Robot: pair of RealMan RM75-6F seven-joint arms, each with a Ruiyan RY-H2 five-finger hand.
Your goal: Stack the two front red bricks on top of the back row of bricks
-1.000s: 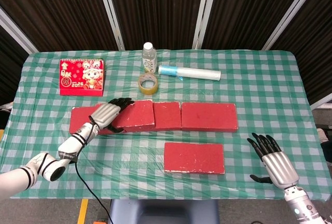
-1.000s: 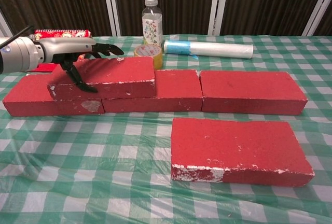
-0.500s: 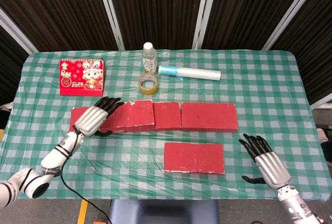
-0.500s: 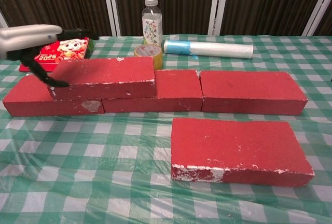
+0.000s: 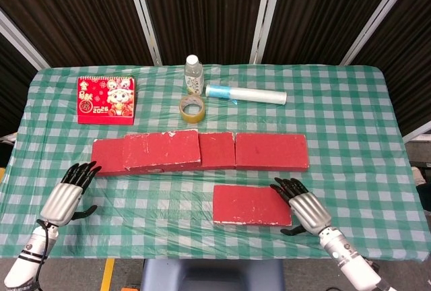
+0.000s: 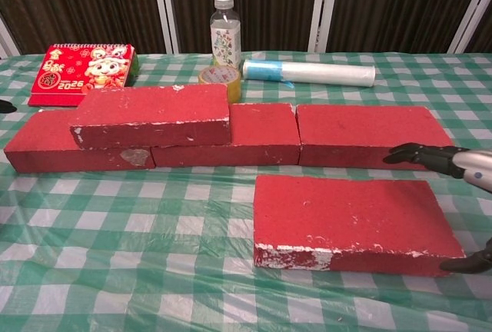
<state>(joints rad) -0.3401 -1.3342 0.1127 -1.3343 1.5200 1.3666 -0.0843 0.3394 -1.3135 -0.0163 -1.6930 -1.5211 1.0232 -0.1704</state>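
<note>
One red brick (image 5: 161, 149) (image 6: 154, 113) lies stacked on the back row, across its left brick (image 5: 106, 155) and middle brick (image 5: 217, 150). The row's right brick (image 5: 271, 151) has nothing on it. A second front brick (image 5: 251, 205) (image 6: 354, 220) lies flat nearer the table's front. My right hand (image 5: 308, 208) (image 6: 442, 159) is at this brick's right end, its fingers spread over the top edge and its thumb beside the front corner, not gripping. Open and holding nothing, my left hand (image 5: 64, 198) hovers at the front left, its fingertips close by the left end of the row's left brick.
Behind the row stand a water bottle (image 5: 194, 75), a yellow tape roll (image 5: 192, 109) and a lying roll of plastic film (image 5: 246, 93). A red calendar (image 5: 106, 100) sits at the back left. The table's front edge runs just below both hands.
My left hand let go of the stacked brick and drew back to the front left. My right hand moved left up to the front brick's right end.
</note>
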